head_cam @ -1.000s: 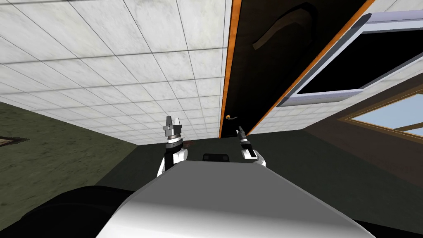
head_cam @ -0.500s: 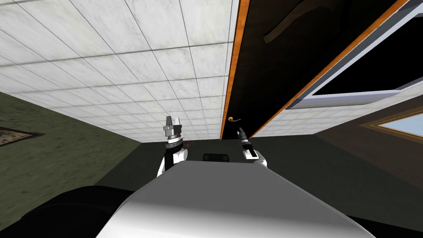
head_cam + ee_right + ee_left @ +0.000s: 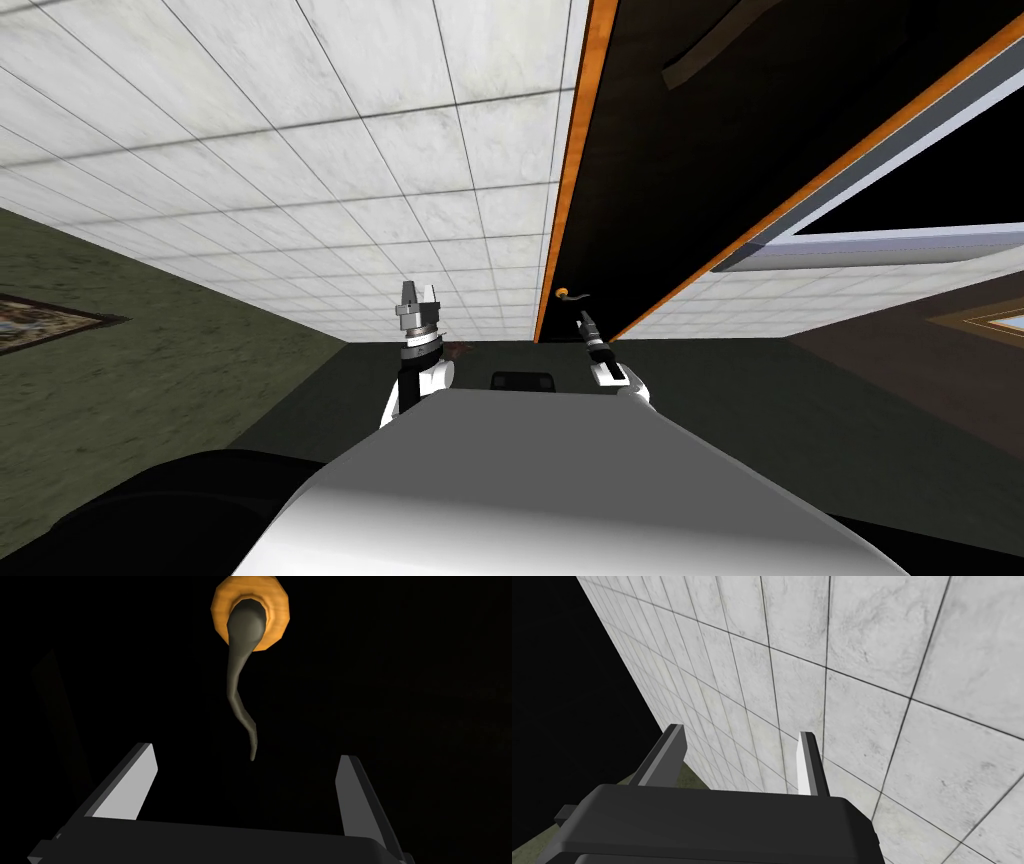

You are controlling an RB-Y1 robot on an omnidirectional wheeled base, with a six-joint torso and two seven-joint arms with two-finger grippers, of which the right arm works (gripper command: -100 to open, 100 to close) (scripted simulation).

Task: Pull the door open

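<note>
In front of your right end effector (image 3: 245, 753), the dark door (image 3: 660, 180) carried a grey lever handle (image 3: 239, 676) on an orange rosette (image 3: 251, 613). That end effector stood wide open, holding nothing, with the lever's tip just beyond its gap. Your left end effector (image 3: 742, 732) likewise stood open and empty.

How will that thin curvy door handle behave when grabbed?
The handle looks smooth and tapered, so the open right gripper might slip toward its thin tip. It probably pivots at the orange disc rather than bending.

The door (image 3: 660, 200) runs past the head view's top edge, and its handle (image 3: 570, 294) looks tiny there.
</note>
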